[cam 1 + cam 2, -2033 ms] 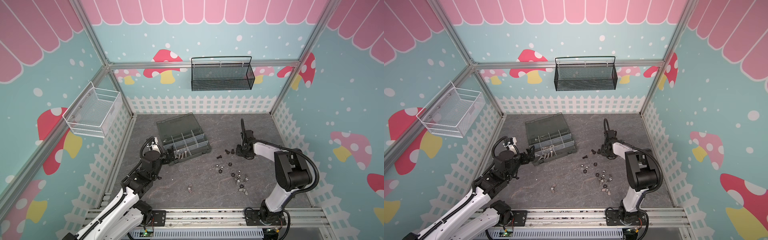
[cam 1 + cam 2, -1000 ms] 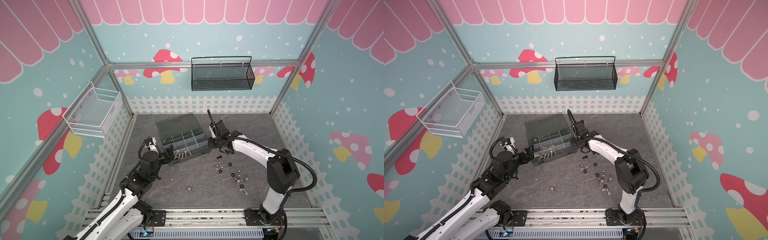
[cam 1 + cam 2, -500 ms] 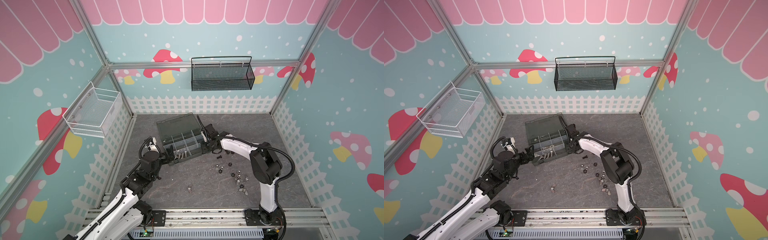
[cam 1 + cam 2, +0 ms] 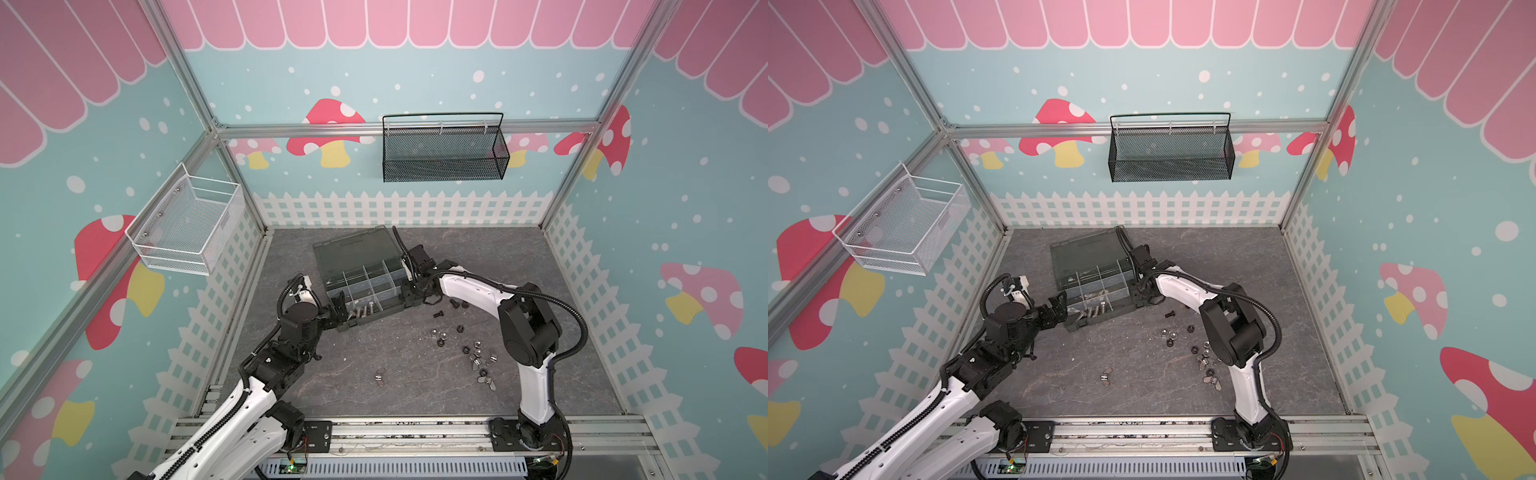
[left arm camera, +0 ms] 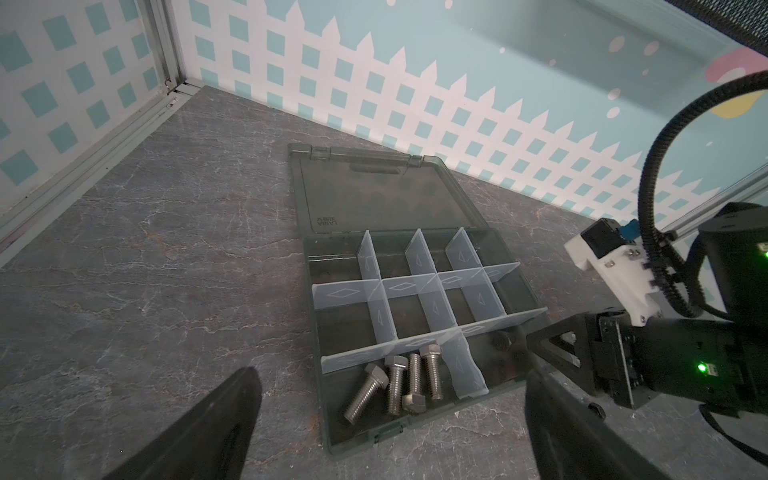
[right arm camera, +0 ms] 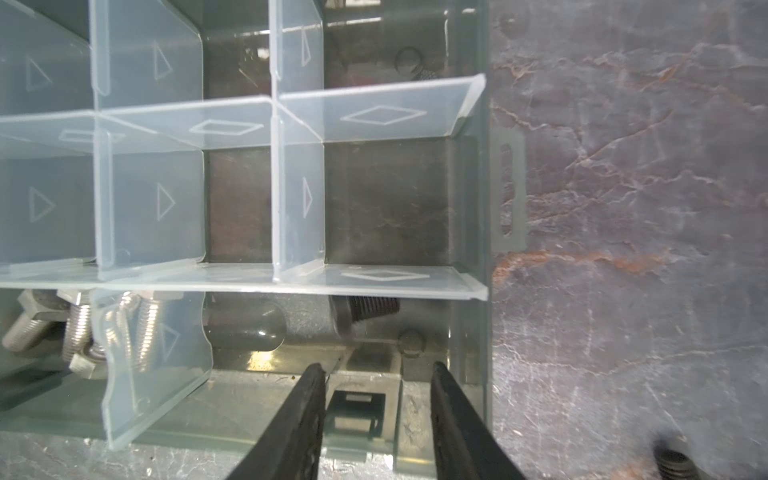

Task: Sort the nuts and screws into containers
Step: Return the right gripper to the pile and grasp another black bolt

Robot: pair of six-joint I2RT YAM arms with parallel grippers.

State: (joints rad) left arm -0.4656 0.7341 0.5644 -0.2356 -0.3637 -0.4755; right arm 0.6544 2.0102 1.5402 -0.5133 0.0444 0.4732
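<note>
- The organizer box (image 4: 376,316) sits on the table (image 4: 332,374) left of the middle, nearer the back edge than the front. Its lid (image 4: 353,251) lies open and flat toward the back edge.
- Clear dividers (image 5: 415,284) split the box into compartments. The row nearest the table's front edge has two.
- Four silver screws (image 5: 399,380) lie close together in the left compartment of that row.
- One black screw (image 6: 365,311) lies on its side in the right compartment of that row, close against the divider behind it.
- The right gripper (image 6: 376,368) hangs over that same right compartment, at the box's front right corner in both top views. Its fingers stand a narrow way apart with nothing between them, and the black screw lies just past their tips.
- The left gripper (image 4: 344,311) is by the box's front left corner, its fingers spread wide and holding nothing. It does not touch the box.
- A few loose black screws (image 4: 438,314) lie on the table just off the box's front right corner.
- The nuts (image 4: 435,332), some silver and some black, are scattered farther toward the front right corner of the table, apart from the box.
- The wing nuts (image 4: 482,374) lie nearest the front edge, beside the right arm.
- One more small silver piece (image 4: 379,378) lies alone near the middle of the table's front half; it is too small to name.
</note>
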